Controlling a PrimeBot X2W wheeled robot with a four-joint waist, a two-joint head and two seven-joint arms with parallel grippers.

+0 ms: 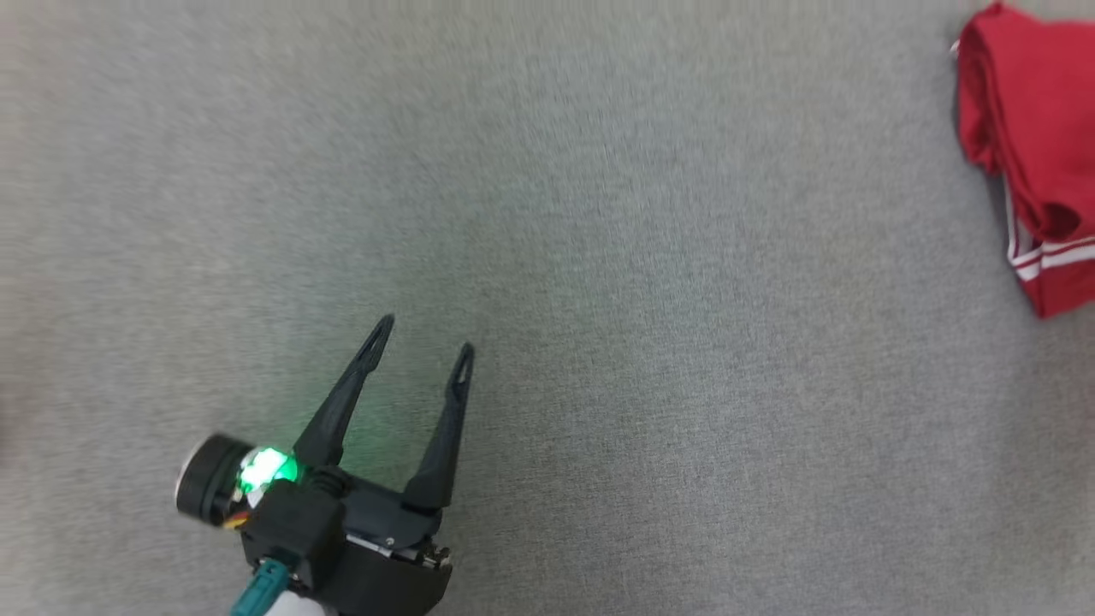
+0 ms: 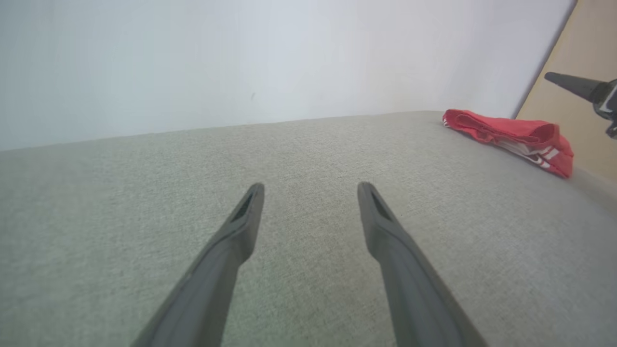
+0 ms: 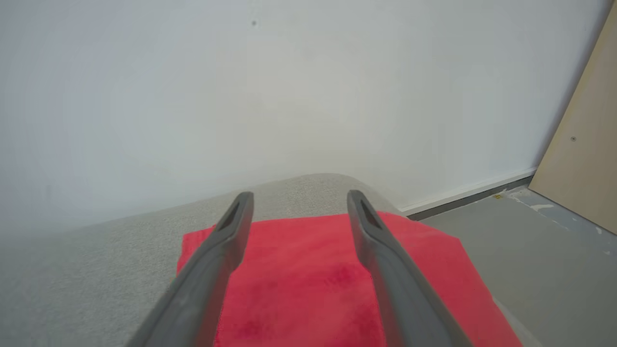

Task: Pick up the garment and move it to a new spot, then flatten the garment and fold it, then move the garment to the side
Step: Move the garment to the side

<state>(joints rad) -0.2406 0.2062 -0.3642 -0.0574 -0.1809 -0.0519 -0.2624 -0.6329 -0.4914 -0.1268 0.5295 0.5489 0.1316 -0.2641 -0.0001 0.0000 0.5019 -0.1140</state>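
Right gripper (image 3: 299, 194), fingers spread, partly hides the garment (image 3: 299, 289), seemingly hovering above.

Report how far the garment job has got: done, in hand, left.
Done: the red garment lies folded at the right edge of the grey surface, so folding and moving aside look finished. In hand: the right gripper hovers open over it, gripping nothing; the left gripper is open over bare surface. Left: likely only withdrawing the arms.

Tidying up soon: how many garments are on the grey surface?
1. The red garment lies folded at the grey surface's right edge, beneath the open right end effector. Anything beyond the head view's right border is hidden.
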